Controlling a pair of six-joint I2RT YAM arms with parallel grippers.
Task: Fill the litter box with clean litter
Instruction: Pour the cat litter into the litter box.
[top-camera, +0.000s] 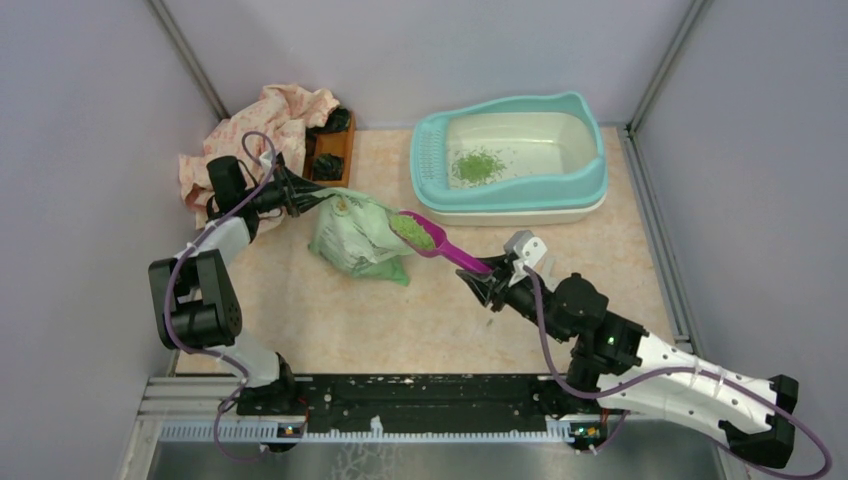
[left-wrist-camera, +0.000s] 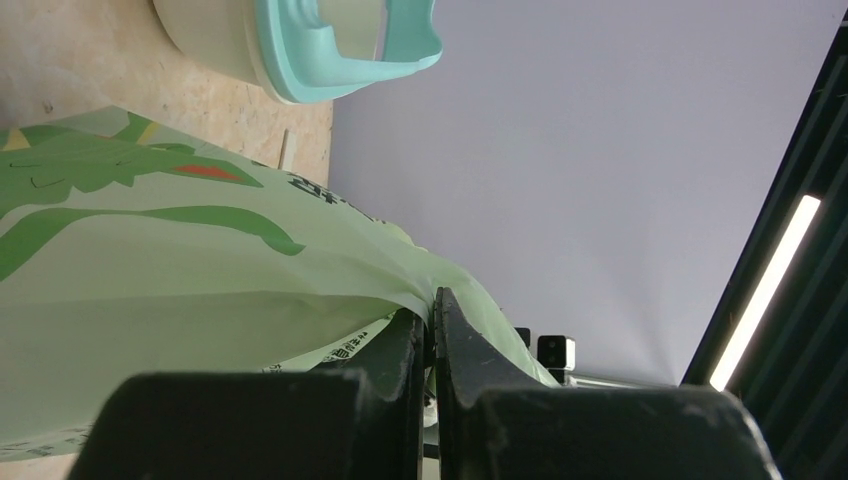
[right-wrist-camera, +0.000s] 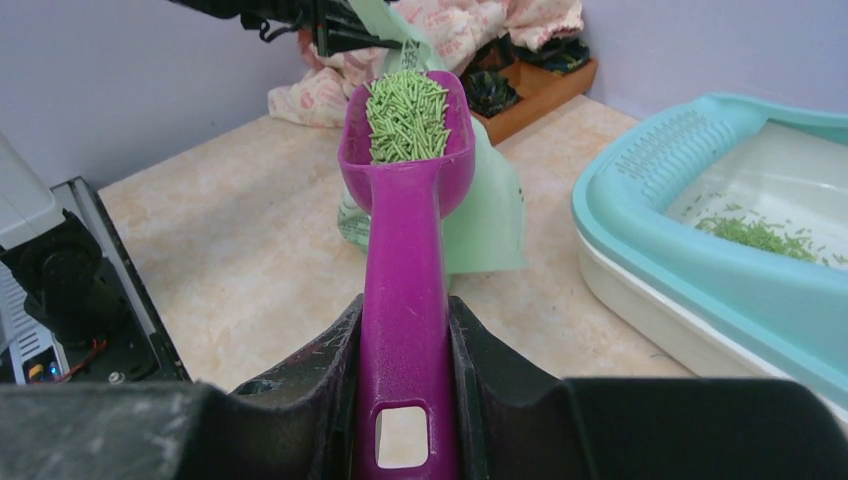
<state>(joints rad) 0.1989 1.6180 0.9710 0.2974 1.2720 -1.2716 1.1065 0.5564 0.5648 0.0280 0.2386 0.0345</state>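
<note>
The litter box (top-camera: 590, 185) with its teal rim sits at the back right and also shows in the right wrist view (right-wrist-camera: 640, 240). A thin patch of clean litter (top-camera: 478, 165) lies in its cream basin. My right gripper (top-camera: 487, 283) is shut on the handle of a purple scoop (top-camera: 455, 251), held level above the table. The scoop's bowl (right-wrist-camera: 405, 135) carries a heap of green litter (right-wrist-camera: 407, 115) just beside the bag's mouth. My left gripper (top-camera: 318, 196) is shut on the top edge of the pale green litter bag (top-camera: 355, 238), whose plastic (left-wrist-camera: 200, 270) it pinches.
A small brown wooden tray (top-camera: 333, 150) with dark items sits at the back left, against a crumpled pink cloth (top-camera: 255, 130). Grey walls close in the table on three sides. Bare tabletop (top-camera: 380, 320) lies between the bag and the arm bases.
</note>
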